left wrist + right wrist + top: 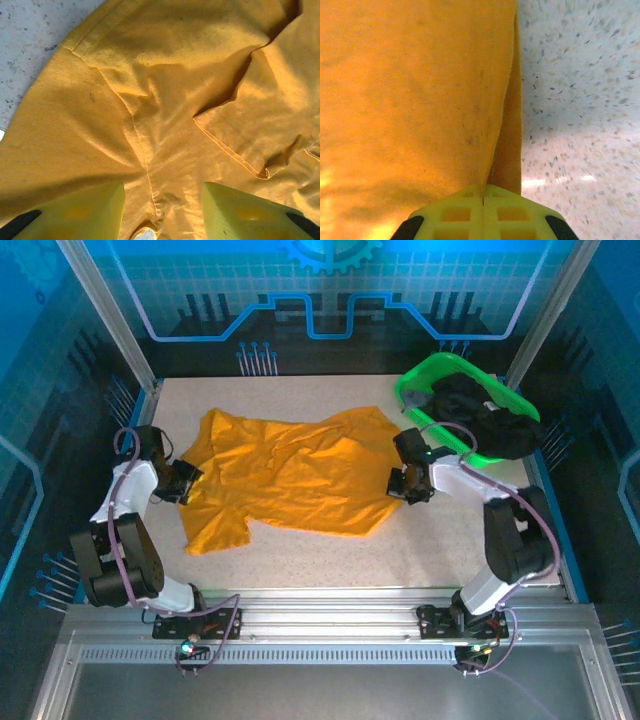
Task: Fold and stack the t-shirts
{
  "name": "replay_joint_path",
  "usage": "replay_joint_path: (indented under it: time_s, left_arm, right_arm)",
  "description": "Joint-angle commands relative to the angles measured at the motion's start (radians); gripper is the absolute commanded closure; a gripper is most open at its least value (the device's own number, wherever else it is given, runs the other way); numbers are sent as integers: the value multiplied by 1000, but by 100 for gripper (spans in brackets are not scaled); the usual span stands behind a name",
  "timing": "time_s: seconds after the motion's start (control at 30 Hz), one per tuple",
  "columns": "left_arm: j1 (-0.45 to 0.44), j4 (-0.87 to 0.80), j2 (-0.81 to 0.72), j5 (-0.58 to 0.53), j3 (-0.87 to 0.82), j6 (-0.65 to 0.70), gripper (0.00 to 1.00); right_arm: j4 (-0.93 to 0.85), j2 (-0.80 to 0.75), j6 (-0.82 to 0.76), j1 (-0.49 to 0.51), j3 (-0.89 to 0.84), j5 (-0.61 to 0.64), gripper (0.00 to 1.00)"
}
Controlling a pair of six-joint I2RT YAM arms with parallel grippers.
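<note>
Now my right pincer (483, 194) pinches the right-hand edge of the t-shirt (290, 480), spread mid table (450, 540). My left pincer (162, 202) stands spread over its sleeve seam; I should keep it there and carry the edge inward with the right alone.

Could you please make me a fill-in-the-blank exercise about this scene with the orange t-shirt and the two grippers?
1. The orange t-shirt lies spread on the ____.
2. The basket at the far right is ____ in colour.
3. The right gripper is ____ (open/shut) on the t-shirt's edge.
4. The left gripper is ____ (open/shut), with cloth below its fingers.
Missing words: table; green; shut; open.
</note>
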Motion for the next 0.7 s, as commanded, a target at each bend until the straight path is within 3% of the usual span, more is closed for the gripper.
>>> replay_joint_path:
  time_s: [0.0, 0.17, 0.33, 0.67]
  left_arm:
    - [-9, -20, -24, 23, -29, 26, 55]
    - [-11, -4, -18, 24, -39, 23, 55]
    - [-10, -7, -16, 23, -36, 29, 55]
    - [-7, -52, -40, -8, -13, 72, 55]
  right_arm:
    - [-106, -114, -28, 40, 24, 45, 100]
    - [-235, -163, -25, 78, 98, 43, 100]
    - [-318, -97, -27, 87, 219, 31, 100]
    - [-302, 425, -70, 52, 554, -13, 100]
